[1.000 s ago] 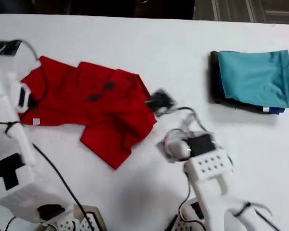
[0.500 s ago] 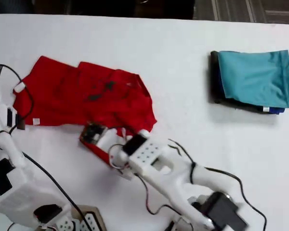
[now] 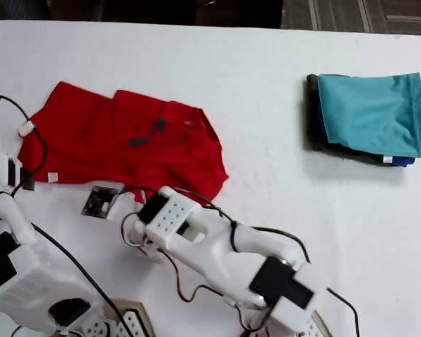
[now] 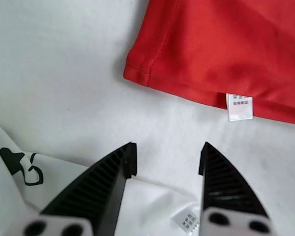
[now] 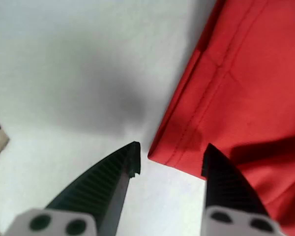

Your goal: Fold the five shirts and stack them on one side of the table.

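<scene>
Currently I'm folding the crumpled red fabric shirt (image 3: 133, 151), lying well apart from the teal-topped folded stack (image 3: 372, 116). Right gripper (image 5: 169, 160) gapes wide over its hem corner; left gripper (image 4: 165, 160), equally wide, hovers near the labelled hem. Next, I'd pinch both edges.

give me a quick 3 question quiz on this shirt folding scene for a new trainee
1. True or false: the red shirt already lies on the folded stack.
2. Which colour tops the folded stack? A teal, B white, C yellow.
3. Fill in: the right gripper, at the red shirt's hem corner, is ___ (open or shut).

Key: 1 false; 2 A; 3 open.
</scene>
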Action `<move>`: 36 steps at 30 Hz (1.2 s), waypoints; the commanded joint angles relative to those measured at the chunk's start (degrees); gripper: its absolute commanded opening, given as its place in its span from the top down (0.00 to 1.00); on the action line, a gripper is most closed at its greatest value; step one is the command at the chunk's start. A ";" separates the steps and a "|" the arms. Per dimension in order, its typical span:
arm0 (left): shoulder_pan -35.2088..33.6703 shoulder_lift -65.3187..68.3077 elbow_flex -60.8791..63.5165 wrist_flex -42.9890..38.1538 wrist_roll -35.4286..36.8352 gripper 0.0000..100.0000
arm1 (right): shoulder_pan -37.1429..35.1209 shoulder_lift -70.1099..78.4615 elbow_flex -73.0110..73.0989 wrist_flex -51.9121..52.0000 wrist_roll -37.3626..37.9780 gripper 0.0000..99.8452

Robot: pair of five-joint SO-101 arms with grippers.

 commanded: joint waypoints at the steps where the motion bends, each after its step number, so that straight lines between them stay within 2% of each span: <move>1: -1.23 -2.81 -0.48 -0.70 -0.44 0.78 | -0.31 3.30 -3.87 0.22 -0.44 0.79; 13: -1.32 -2.81 -0.48 -0.62 -0.44 0.78 | 7.78 10.24 -6.86 2.42 -0.18 0.80; 15: -1.14 -2.81 -0.57 -0.70 -0.44 0.78 | 8.40 10.24 -6.86 3.47 -0.09 0.85; 18: -0.18 -2.81 -0.57 -0.70 -0.44 0.78 | 9.80 10.24 -6.86 3.74 -0.09 0.99; 20: 0.53 -2.81 -0.48 -0.70 -0.18 0.78 | 11.38 9.98 -6.68 3.91 -0.09 0.96; 24: 2.37 -2.81 -0.22 -0.70 -0.09 0.78 | 15.69 9.36 -6.95 6.37 1.49 0.98; 27: 3.60 -2.73 -0.66 -0.88 0.00 0.78 | 19.65 6.20 -6.59 10.33 5.71 0.98; 32: 5.89 -2.81 -0.66 -4.75 1.23 0.78 | 28.44 -5.76 -6.59 14.37 6.77 0.98; 36: 10.02 -2.81 -0.57 -1.05 4.92 0.78 | 34.42 -15.08 -6.42 18.51 10.11 0.98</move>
